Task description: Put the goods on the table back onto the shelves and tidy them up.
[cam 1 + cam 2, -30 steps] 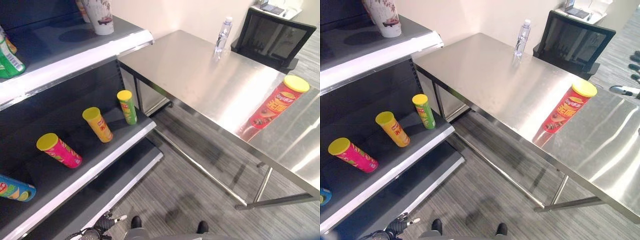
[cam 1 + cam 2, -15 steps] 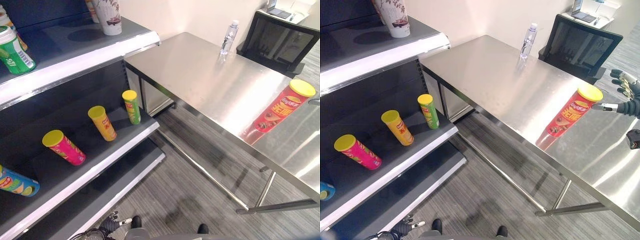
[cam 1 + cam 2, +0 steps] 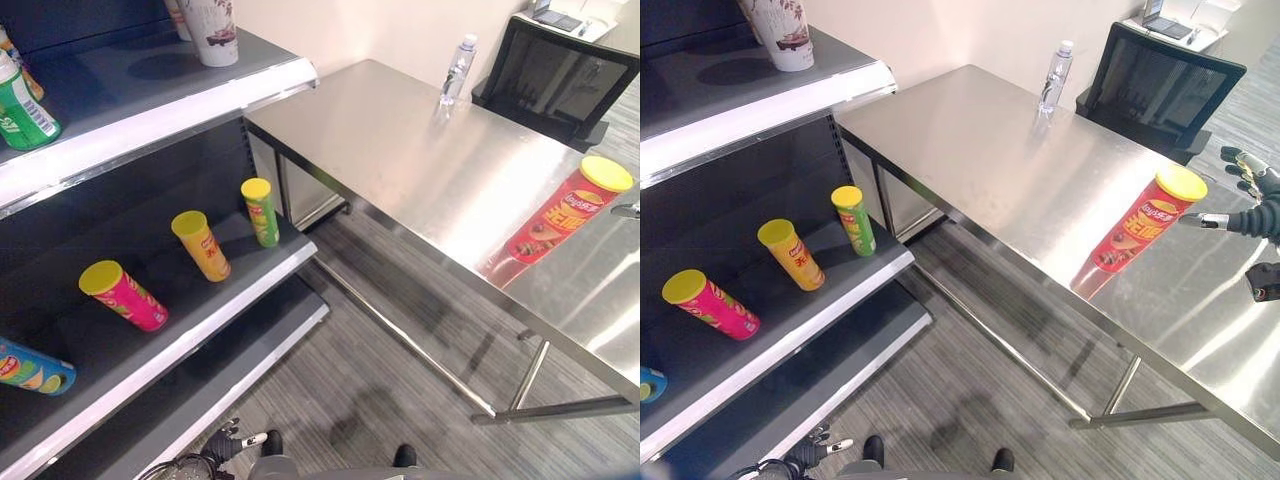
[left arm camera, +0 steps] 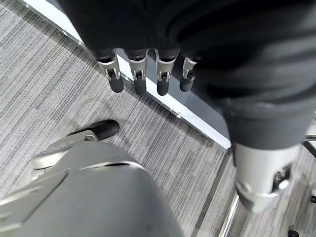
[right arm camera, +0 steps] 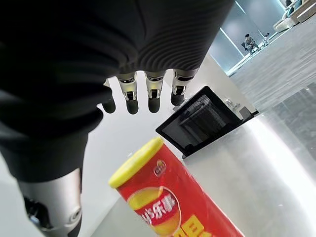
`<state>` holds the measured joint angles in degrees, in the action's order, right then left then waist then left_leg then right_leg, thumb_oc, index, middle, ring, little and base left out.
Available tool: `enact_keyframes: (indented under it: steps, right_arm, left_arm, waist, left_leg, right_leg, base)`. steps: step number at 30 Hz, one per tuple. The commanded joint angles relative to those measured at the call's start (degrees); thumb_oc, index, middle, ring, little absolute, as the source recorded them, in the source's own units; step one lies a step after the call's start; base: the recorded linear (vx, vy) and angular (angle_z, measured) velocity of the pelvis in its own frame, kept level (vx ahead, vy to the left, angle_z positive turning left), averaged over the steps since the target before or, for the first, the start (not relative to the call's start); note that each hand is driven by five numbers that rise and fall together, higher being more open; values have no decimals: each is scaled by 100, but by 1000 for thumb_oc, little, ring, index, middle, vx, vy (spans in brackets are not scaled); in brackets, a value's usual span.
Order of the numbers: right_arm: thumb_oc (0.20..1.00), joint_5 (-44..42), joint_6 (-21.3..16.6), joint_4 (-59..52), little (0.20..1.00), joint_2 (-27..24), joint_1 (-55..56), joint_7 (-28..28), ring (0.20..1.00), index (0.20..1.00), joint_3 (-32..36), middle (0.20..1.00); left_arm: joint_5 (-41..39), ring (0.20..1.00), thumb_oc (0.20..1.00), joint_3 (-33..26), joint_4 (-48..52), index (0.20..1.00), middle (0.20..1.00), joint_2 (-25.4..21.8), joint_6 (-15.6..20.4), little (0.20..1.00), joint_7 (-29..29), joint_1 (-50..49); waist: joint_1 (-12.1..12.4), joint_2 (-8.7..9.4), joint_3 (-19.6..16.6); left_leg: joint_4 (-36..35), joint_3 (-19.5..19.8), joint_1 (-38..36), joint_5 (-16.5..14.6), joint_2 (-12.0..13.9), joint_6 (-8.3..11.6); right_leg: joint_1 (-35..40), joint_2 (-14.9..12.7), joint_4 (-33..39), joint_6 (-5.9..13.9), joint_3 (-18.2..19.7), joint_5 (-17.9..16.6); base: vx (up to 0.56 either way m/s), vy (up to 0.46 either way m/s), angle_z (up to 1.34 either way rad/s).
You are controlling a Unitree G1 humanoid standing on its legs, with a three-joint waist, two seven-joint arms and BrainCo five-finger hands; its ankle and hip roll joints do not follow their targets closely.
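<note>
Red can (image 3: 1139, 221) stands upright on the tabletop (image 3: 1020, 160) at the right, and your right hand (image 3: 1252, 205) has come in beside it since a second ago, fingers spread and holding nothing, just short of the yellow lid. That puts you ready to grasp; close around the body next. Your left hand (image 4: 143, 74) hangs low over the floor, fingers relaxed and empty. The shelf (image 3: 190, 300) at left already holds four cans.

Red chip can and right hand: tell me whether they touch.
Apart. The right wrist view shows a gap between the right hand and the red chip can.
</note>
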<state>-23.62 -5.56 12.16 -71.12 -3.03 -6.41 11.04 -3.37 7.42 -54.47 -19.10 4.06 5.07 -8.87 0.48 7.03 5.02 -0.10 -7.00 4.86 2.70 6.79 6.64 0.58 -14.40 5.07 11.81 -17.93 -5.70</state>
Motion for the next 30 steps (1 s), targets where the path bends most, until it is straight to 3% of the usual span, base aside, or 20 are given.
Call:
enact_keyframes:
  steps: [1, 28, 30]
  right_arm:
    - [1000, 107, -104, 312, 1000, -187, -743, 238, 1000, 1000, -298, 1000]
    - [1000, 593, 42, 912, 1000, -17, -1468, 332, 1000, 1000, -1272, 1000]
    - [809, 617, 49, 914, 809, -45, -1487, 292, 809, 809, -1330, 809]
  left_arm:
    - [-7, 1000, 1000, 173, 55, 1000, 1000, -205, 118, 1000, -65, 119]
    - [-1, 1000, 1000, 297, -31, 1000, 1000, -144, 81, 1000, -162, 24]
    - [3, 1000, 1000, 293, -42, 1000, 1000, -145, 81, 1000, -168, 26]
  waist:
    - [221, 44, 15]
    - [368, 24, -23]
    - [371, 25, -25]
  left_leg:
    - [188, 123, 201, -384, -45, 54]
    - [120, 208, 54, -397, -82, 50]
    - [112, 214, 42, -398, -84, 51]
  right_leg:
    - [113, 22, -391, 319, 25, 579]
    - [293, 35, -354, 319, -81, 655]
    - [300, 37, -356, 319, -86, 659]
  base:
    - [0, 0, 0]
    - [5, 1, 0]
    - [4, 0, 2]
